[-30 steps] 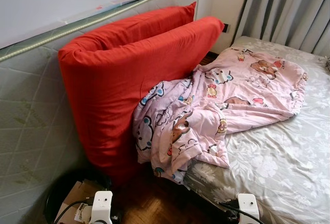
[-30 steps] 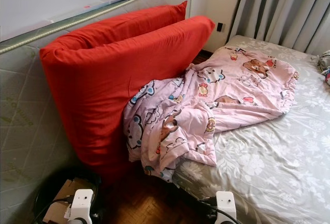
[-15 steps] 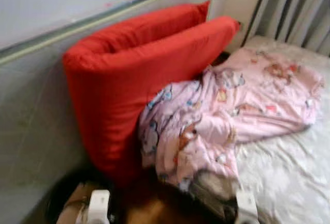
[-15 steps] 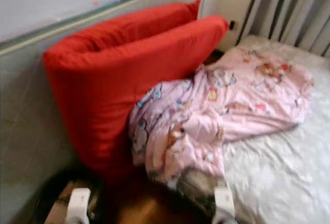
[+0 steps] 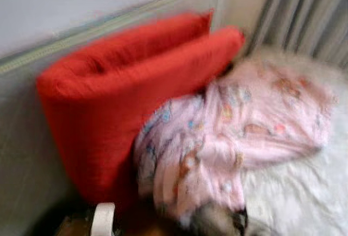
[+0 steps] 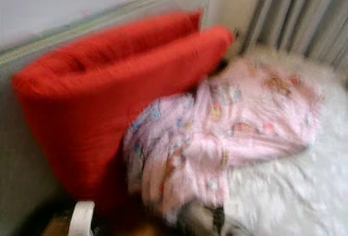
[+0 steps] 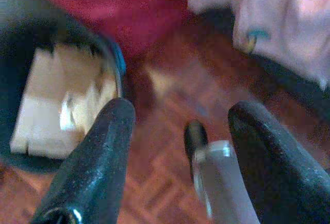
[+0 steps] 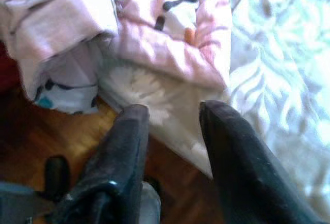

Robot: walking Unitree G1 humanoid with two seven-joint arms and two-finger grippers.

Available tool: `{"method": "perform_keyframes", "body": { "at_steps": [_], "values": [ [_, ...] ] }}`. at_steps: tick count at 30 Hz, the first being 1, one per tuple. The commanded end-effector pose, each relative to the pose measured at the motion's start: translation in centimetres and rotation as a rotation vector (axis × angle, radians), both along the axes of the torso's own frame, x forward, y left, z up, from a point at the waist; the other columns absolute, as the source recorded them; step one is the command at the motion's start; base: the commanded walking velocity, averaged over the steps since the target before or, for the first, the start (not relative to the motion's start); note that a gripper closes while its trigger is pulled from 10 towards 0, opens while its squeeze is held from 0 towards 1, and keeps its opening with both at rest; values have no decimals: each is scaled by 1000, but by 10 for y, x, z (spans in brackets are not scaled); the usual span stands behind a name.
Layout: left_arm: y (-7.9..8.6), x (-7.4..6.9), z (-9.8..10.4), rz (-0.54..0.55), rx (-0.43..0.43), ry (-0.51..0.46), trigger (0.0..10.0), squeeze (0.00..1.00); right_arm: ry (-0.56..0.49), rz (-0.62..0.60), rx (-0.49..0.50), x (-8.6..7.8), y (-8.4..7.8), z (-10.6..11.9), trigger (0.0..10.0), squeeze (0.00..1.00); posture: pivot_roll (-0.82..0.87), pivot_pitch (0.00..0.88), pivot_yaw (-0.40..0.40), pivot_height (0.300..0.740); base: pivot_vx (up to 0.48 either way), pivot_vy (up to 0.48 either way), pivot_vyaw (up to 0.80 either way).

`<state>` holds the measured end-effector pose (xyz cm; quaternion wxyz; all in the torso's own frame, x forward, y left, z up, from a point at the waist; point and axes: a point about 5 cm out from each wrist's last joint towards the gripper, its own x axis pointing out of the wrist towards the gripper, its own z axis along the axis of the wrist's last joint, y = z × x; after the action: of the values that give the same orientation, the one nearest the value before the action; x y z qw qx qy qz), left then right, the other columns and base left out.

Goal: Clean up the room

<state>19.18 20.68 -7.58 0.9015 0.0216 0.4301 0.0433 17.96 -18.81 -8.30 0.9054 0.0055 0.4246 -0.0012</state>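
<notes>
My right gripper [image 8: 170,146] hangs low at the bed's near corner, fingers parted and empty. The pink blanket [image 5: 228,138] lies ahead at about twelve o'clock, its long axis running toward two across the grey bedsheet [image 5: 304,192], one end spilling floorward beside the red cushion [image 5: 119,94]. My left gripper [image 7: 178,146], also spread and empty, hovers near a bin [image 7: 51,105].

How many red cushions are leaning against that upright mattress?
1. The red cushion, folded double, stands beside the pink blanket, against the upright mattress. The picture is blurred, so more could be hidden behind.
</notes>
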Motion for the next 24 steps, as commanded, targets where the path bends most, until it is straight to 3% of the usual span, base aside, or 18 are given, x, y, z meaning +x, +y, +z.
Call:
{"method": "perform_keyframes", "body": {
  "at_steps": [1, 6, 16, 21, 24],
  "values": [
    [-8, -1, -2, -1, -22, 1, 10000, 0, 2, -7, -15, -4, -8, 0, 10000, 0, -87, 0, -17, 740, 0, 0, 513],
    [-10, 2, 0, -1, -26, -15, 10000, 0, -4, -7, -10, -4, -8, 0, 10000, 0, -90, 0, -18, 740, 0, 0, 694],
    [-8, 4, 2, 3, -28, -52, 10000, 0, -79, -79, 9, -4, -10, 3, 10000, 0, -98, 0, -20, 740, 0, 0, 0],
    [-4, 29, 21, 17, -19, -211, 10000, 0, -138, -107, 20, -3, -10, 5, 10000, 0, -106, 0, -21, 740, 0, 0, 0],
    [-1, 60, 50, 29, -25, -428, 10000, 0, -171, -112, 27, -2, -11, 7, 10000, 0, -96, 0, -22, 740, 0, 0, 0]
  ]
}}
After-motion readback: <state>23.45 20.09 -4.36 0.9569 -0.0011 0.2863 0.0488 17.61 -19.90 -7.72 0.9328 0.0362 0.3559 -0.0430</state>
